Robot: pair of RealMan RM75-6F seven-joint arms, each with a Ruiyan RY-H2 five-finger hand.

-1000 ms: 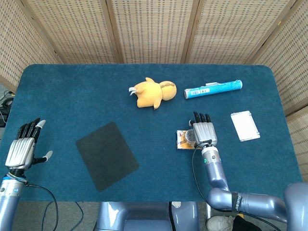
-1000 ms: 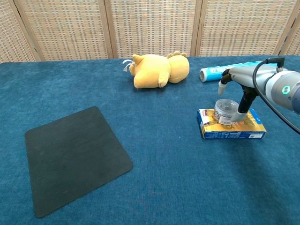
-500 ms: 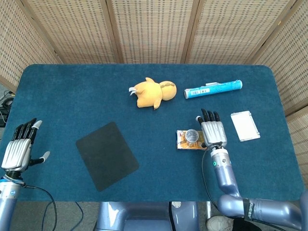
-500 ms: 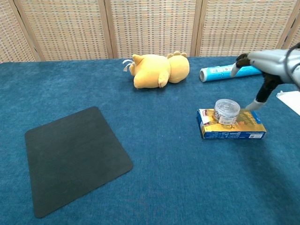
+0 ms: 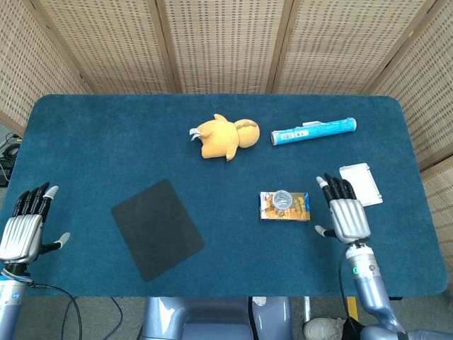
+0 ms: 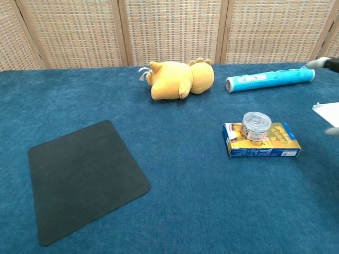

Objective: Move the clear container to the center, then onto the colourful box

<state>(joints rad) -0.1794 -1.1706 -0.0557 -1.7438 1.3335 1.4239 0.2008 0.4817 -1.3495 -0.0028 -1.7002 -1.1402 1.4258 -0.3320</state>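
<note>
Here the clear container (image 6: 256, 125) sits on the colourful box (image 6: 263, 141), print unreadable, both hands (image 5: 347, 216) (image 5: 25, 225) spread, empty.

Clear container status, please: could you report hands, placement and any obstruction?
Both hands open: left hand, right hand, neither holding anything. Clear container upright on colourful box. Nothing obstructing.

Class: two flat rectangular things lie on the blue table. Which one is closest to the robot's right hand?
The white card, just beyond the right hand; the black mat lies far left.
</note>
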